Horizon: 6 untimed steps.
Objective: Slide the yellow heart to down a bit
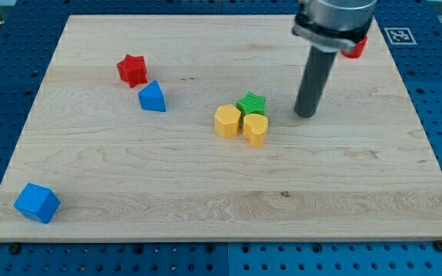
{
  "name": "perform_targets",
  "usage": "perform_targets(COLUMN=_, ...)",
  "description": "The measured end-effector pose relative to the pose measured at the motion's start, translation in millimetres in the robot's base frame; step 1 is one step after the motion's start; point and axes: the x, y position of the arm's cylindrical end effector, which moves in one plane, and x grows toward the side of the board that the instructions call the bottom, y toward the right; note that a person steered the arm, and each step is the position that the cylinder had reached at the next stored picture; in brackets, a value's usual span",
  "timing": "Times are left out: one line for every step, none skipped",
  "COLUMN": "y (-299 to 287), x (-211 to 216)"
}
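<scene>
The yellow heart [256,129] lies near the board's middle, touching a yellow hexagon [227,120] on its left and a green star [251,103] just above it. My tip [305,115] rests on the board to the right of this cluster, a short gap from the green star and up-right of the yellow heart. It touches no block.
A red star [132,70] and a blue triangle [153,97] sit at the upper left. A blue cube [37,202] lies near the bottom-left corner. A red block [357,47] shows partly behind the arm at the top right. The wooden board [359,199] ends at blue pegboard.
</scene>
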Motion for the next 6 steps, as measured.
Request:
perform_targets(y=-60, x=19)
perform_targets(y=-106, x=33)
perform_targets(y=-120, x=34)
perform_targets(y=-77, x=30)
perform_targets(y=-34, x=31)
perform_targets(y=-67, x=39)
